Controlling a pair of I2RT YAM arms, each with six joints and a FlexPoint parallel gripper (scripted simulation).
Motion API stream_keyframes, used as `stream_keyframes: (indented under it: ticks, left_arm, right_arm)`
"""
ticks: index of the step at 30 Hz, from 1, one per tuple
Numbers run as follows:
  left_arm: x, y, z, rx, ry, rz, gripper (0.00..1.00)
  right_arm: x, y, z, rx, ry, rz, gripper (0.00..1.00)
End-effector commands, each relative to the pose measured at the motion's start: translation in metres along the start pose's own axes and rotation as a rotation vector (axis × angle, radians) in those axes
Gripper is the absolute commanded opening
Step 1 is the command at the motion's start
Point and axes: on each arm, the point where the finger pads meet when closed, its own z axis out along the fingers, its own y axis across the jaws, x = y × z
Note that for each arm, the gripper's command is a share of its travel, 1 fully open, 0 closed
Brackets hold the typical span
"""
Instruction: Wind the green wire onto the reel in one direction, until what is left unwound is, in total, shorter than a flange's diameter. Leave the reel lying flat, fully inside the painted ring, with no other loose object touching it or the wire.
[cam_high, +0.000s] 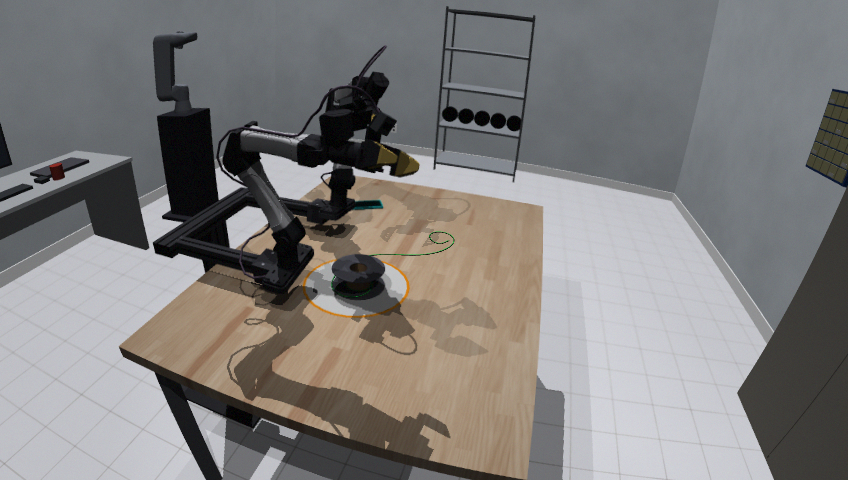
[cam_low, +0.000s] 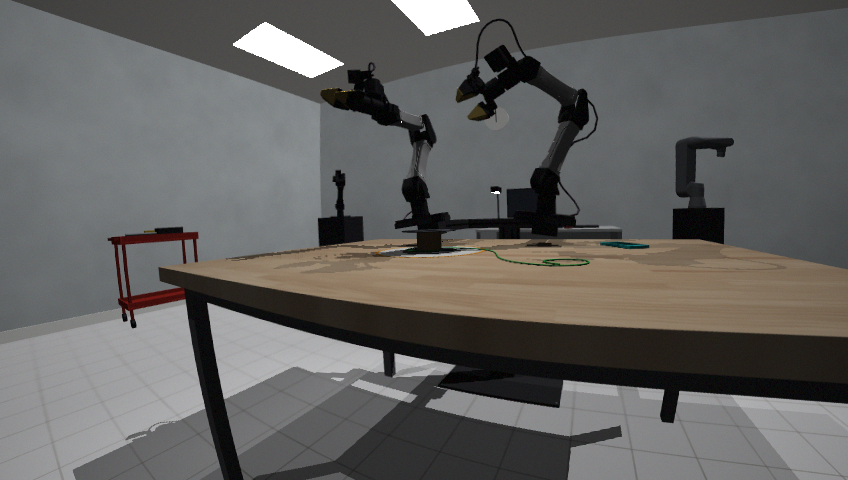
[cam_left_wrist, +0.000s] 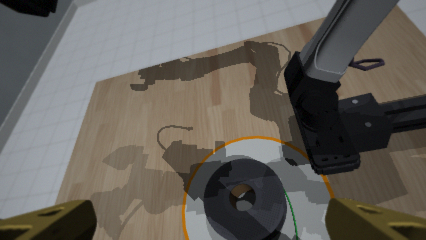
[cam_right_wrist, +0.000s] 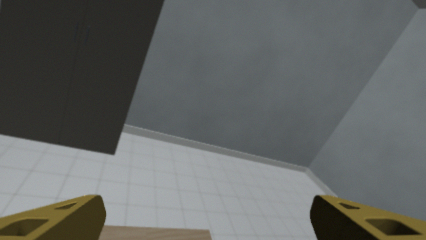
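Across the top view, from left to right, a grey desk (cam_high: 107, 169) carrying a red cup (cam_high: 56, 171) is seen first. The painted ring (cam_high: 408, 287) (cam_left_wrist: 260, 137) lies beside the right arm's base, well inside the edges of the table (cam_high: 476, 386) (cam_low: 476, 297) (cam_left_wrist: 150, 105) (cam_right_wrist: 155, 233). Within it the reel (cam_high: 342, 268) (cam_low: 429, 241) (cam_left_wrist: 219, 200) is seated flat; green shows low around it. The teal tray (cam_high: 381, 204) (cam_low: 630, 245) lies by the left arm's base; its contents cannot be told. From the reel the green wire (cam_high: 410, 255) (cam_low: 511, 261) (cam_left_wrist: 292, 212) is run out across the ring, ending in a loose curl short of the table's far-right edge, more than a flange's width left unwound. The left gripper (cam_high: 376, 124) (cam_low: 466, 105) (cam_left_wrist: 210, 209) and right gripper (cam_high: 397, 161) (cam_low: 336, 96) (cam_right_wrist: 208, 205) are held high above the table, both released, with nothing gripped. Five black discs are borne by a shelf rack (cam_high: 528, 59).
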Motion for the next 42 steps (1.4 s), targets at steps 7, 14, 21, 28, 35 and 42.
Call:
stream_keyframes:
  ticks: [7, 14, 21, 28, 35, 42]
  left_arm:
    - [-0.037, 0.029, -0.057, -0.2, -0.043, -0.131, 1.0]
    - [-0.06, 0.041, -0.102, -0.33, -0.109, -0.23, 1.0]
    - [-0.074, 0.046, -0.136, -0.414, -0.167, -0.301, 1.0]
    - [-0.089, 0.048, -0.18, -0.516, -0.255, -0.395, 1.0]
    - [-0.097, 0.047, -0.209, -0.573, -0.318, -0.454, 1.0]
    - [-0.104, 0.043, -0.241, -0.633, -0.395, -0.52, 1.0]
  right_arm:
    - [-0.052, -0.023, -0.014, -0.082, 0.021, 0.129, 1.0]
    - [-0.089, -0.045, -0.038, -0.122, 0.028, 0.22, 1.0]
    - [-0.111, -0.059, -0.06, -0.149, 0.035, 0.283, 1.0]
    - [-0.133, -0.076, -0.094, -0.183, 0.046, 0.363, 1.0]
    - [-0.144, -0.085, -0.118, -0.204, 0.054, 0.413, 1.0]
    - [-0.153, -0.093, -0.146, -0.227, 0.065, 0.468, 1.0]
